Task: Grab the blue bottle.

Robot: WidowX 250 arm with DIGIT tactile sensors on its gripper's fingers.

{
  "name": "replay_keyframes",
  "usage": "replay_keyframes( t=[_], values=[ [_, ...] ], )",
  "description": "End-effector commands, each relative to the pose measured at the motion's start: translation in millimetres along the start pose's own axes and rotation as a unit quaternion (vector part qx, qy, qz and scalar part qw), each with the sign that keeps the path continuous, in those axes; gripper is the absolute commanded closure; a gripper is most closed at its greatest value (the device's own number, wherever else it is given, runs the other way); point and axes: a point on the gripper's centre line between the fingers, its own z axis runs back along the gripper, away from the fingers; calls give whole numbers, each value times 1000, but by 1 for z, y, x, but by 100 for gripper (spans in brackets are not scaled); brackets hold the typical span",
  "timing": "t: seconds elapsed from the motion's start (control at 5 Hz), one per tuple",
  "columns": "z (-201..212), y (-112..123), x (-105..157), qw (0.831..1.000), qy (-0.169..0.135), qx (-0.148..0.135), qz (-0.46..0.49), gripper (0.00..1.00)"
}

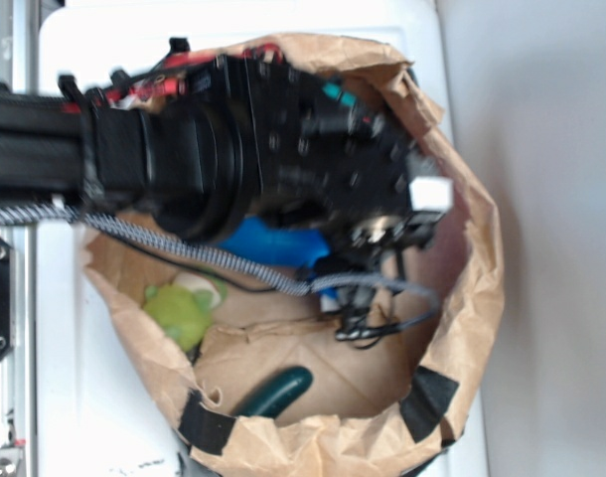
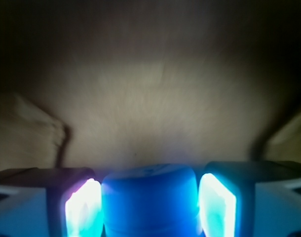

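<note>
The blue bottle (image 2: 149, 202) fills the space between my gripper's two glowing pads (image 2: 83, 207) in the wrist view, and both pads press against its sides. My gripper (image 2: 149, 197) is shut on the bottle. Seen from the exterior camera, the black arm (image 1: 233, 149) reaches from the left into a brown paper bag (image 1: 482, 288). Part of the blue bottle (image 1: 273, 243) shows beneath the arm, which hides the fingers themselves.
A light green plush (image 1: 184, 308) lies at the bag's left side. A dark green elongated object (image 1: 276, 391) rests near the front wall. A braided cable (image 1: 184, 248) trails across the bag. Crumpled bag walls surround the gripper, and the bag stands on a white surface (image 1: 84, 397).
</note>
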Motion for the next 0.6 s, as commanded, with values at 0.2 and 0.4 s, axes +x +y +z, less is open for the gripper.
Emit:
replay_keyframes(
  t=[0.2, 0.4],
  values=[
    [74, 4, 5, 999, -43, -13, -3, 100],
    [89, 6, -1, 999, -39, -23, -18, 100]
  ],
)
